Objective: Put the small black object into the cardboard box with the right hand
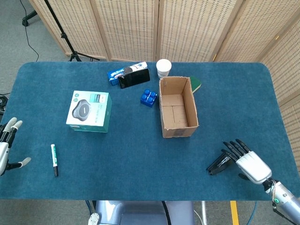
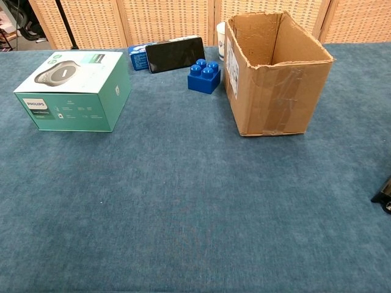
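The small black object (image 1: 214, 167) lies on the blue table near the front right; in the chest view only its tip (image 2: 383, 194) shows at the right edge. My right hand (image 1: 247, 163) is just right of it, with spread fingertips (image 1: 233, 146) reaching over its far end; I cannot tell whether they touch it. It holds nothing. The cardboard box (image 1: 177, 107) stands open-topped and upright behind the object, also large in the chest view (image 2: 275, 73). My left hand (image 1: 7, 149) hangs at the table's left edge, fingers apart and empty.
A teal Philips carton (image 1: 89, 111) sits left of centre, with a marker pen (image 1: 54, 160) near the front left. A blue brick (image 1: 148, 97), a black phone (image 1: 133, 78), a white cup (image 1: 163, 68) and a green item (image 1: 196, 84) crowd the box's far side.
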`<move>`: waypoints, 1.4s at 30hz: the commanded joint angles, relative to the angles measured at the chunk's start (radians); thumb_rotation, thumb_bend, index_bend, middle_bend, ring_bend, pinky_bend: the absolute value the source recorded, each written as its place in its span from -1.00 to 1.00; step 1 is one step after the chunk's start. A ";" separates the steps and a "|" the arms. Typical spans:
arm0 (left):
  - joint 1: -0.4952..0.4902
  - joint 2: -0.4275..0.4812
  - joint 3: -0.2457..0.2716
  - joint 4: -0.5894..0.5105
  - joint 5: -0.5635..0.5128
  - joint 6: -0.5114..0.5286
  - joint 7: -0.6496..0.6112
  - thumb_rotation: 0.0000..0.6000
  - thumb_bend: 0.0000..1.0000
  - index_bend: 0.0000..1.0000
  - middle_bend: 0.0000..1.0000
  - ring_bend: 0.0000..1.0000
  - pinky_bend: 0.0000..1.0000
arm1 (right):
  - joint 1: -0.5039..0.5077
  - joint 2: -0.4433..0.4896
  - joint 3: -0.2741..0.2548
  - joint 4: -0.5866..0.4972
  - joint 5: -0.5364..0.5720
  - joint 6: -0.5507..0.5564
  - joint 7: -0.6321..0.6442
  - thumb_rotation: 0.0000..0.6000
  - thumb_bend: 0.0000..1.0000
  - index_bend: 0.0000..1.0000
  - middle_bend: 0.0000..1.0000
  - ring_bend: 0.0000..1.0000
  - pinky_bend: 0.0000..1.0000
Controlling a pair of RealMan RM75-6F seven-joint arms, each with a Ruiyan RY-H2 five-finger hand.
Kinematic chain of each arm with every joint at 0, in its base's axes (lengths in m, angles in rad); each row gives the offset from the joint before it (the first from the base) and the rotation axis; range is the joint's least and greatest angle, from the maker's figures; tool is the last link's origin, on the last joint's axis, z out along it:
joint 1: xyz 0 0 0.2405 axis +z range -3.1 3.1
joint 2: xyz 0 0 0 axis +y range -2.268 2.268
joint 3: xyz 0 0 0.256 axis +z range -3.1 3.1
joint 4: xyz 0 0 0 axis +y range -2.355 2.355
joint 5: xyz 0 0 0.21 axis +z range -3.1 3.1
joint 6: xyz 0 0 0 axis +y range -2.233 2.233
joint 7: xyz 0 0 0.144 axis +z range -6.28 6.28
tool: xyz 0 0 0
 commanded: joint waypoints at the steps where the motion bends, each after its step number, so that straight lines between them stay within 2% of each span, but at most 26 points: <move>1: 0.000 0.001 -0.003 0.002 -0.004 0.000 -0.005 1.00 -1.00 -1.00 -1.00 -1.00 -1.00 | 0.022 -0.007 -0.005 -0.021 -0.003 -0.029 -0.030 1.00 -1.00 -0.78 -1.00 -1.00 -1.00; 8: -0.001 0.001 -0.006 0.007 -0.010 -0.001 -0.015 1.00 -1.00 -1.00 -1.00 -1.00 -1.00 | 0.058 -0.011 -0.014 -0.071 0.027 -0.135 -0.118 1.00 -1.00 -0.72 -1.00 -1.00 -1.00; 14: -0.004 0.001 -0.006 0.008 -0.014 -0.007 -0.013 1.00 -1.00 -1.00 -1.00 -1.00 -1.00 | 0.070 -0.045 -0.021 -0.068 0.044 -0.167 -0.146 1.00 -1.00 -0.62 -0.93 -1.00 -0.99; 17: -0.006 0.000 -0.006 0.008 -0.017 -0.012 -0.011 1.00 -1.00 -1.00 -1.00 -1.00 -1.00 | 0.068 -0.078 -0.015 -0.037 0.042 -0.136 -0.145 1.00 -0.95 -0.33 -0.65 -0.88 -0.82; 19: -0.007 -0.001 -0.006 0.008 -0.018 -0.014 -0.009 1.00 -1.00 -1.00 -1.00 -1.00 -1.00 | 0.066 -0.093 -0.015 -0.018 0.041 -0.120 -0.136 1.00 -0.76 -0.05 -0.32 -0.59 -0.63; 21: -0.009 0.000 -0.007 0.008 -0.020 -0.017 -0.008 1.00 -1.00 -1.00 -1.00 -1.00 -1.00 | 0.065 -0.106 -0.017 -0.001 0.039 -0.103 -0.118 1.00 -0.60 0.13 -0.06 -0.35 -0.49; 22: -0.009 0.000 -0.007 0.008 -0.021 -0.018 -0.008 1.00 -1.00 -1.00 -1.00 -1.00 -1.00 | 0.064 -0.111 -0.017 0.006 0.039 -0.093 -0.107 1.00 -0.50 0.23 0.05 -0.26 -0.42; 24: -0.009 0.000 -0.008 0.008 -0.024 -0.018 -0.008 1.00 -1.00 -1.00 -1.00 -1.00 -1.00 | 0.062 -0.116 -0.020 0.017 0.036 -0.077 -0.088 1.00 -0.40 0.32 0.15 -0.18 -0.35; 29: -0.010 0.002 -0.008 0.008 -0.024 -0.020 -0.012 1.00 -1.00 -1.00 -1.00 -1.00 -1.00 | 0.052 -0.107 -0.022 0.020 0.029 -0.001 -0.030 1.00 -0.26 0.36 0.21 -0.13 -0.32; 32: -0.007 0.004 -0.006 0.005 -0.020 -0.016 -0.018 1.00 -1.00 -1.00 -1.00 -1.00 -1.00 | 0.033 -0.040 0.008 -0.056 0.029 0.127 0.007 1.00 -0.22 0.36 0.21 -0.13 -0.32; 33: -0.007 0.005 -0.006 0.004 -0.020 -0.015 -0.019 1.00 -1.00 -1.00 -1.00 -1.00 -1.00 | 0.032 -0.029 0.011 -0.070 0.030 0.137 0.009 1.00 -0.22 0.36 0.21 -0.13 -0.32; 38: -0.002 0.009 -0.005 0.002 -0.014 -0.007 -0.030 1.00 -1.00 -1.00 -1.00 -1.00 -1.00 | 0.031 0.082 0.079 -0.207 0.053 0.249 0.016 1.00 -0.18 0.36 0.21 -0.13 -0.32; 42: -0.001 0.011 -0.003 0.001 -0.007 -0.003 -0.034 1.00 -1.00 -1.00 -1.00 -1.00 -1.00 | 0.056 0.145 0.150 -0.286 0.089 0.275 0.000 1.00 -0.18 0.36 0.21 -0.13 -0.32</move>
